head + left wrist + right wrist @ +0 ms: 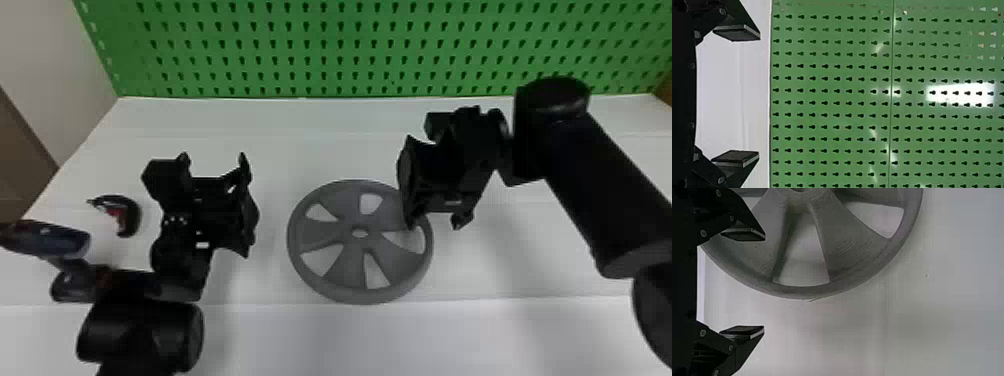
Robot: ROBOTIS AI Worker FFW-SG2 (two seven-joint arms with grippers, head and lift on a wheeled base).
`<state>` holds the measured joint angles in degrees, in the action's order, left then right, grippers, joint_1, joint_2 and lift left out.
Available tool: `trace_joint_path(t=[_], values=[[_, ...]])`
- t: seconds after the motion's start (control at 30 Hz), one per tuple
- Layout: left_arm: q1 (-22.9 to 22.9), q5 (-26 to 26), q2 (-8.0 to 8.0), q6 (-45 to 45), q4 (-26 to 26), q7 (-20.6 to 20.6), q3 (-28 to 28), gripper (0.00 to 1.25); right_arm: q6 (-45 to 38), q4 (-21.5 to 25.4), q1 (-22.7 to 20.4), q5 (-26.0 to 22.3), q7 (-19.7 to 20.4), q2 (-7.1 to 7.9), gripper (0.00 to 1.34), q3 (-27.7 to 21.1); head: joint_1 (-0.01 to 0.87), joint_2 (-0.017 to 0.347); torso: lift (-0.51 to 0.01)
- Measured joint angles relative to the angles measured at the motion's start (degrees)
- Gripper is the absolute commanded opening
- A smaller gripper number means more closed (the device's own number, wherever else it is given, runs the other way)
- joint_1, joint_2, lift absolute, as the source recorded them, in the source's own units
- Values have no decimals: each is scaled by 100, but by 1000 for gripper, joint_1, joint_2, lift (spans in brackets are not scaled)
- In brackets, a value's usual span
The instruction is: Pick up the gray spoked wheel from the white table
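The gray spoked wheel (337,272) lies flat on the white table (320,150), near the middle of the head view. Over its right rim is my right gripper (434,222), open with nothing between its fingers. In the right wrist view the wheel (856,246) spreads behind one finger of the right gripper (764,283), while the other finger has bare table behind it. My left gripper (215,162) is to the left of the wheel, apart from it. The left wrist view has the left gripper (759,96) wide open and facing the pegboard.
A green pegboard (340,50) stands along the table's back edge. On the left part of the table lies a small dark and red object (131,215), beside my left arm. A blue-black cylindrical thing (55,240) is at the left edge.
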<state>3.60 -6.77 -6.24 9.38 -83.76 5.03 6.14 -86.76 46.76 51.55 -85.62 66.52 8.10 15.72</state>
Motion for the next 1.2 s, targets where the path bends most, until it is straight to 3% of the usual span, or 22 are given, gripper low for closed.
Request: trace_joint_path(t=[0.13,0.23,0.7,0.9,1.2], values=[[-4,0,0,-6,0,3,-5,1037,293,0,37,791,-1485,-3,905,286,770,44,-98],[-13,0,0,-7,0,2,-8,1037,463,1,62,1349,-2046,-27,905,492,770,44,-98],[-18,12,0,-7,0,6,-12,1037,705,-464,215,2101,-2571,-71,905,715,770,44,-98],[-16,24,0,-7,0,7,-2,1037,754,-686,301,2643,-3496,-48,905,801,770,44,-98],[-8,27,0,-7,0,7,1,1037,868,-945,403,3515,-4377,-88,904,941,770,44,-98]])
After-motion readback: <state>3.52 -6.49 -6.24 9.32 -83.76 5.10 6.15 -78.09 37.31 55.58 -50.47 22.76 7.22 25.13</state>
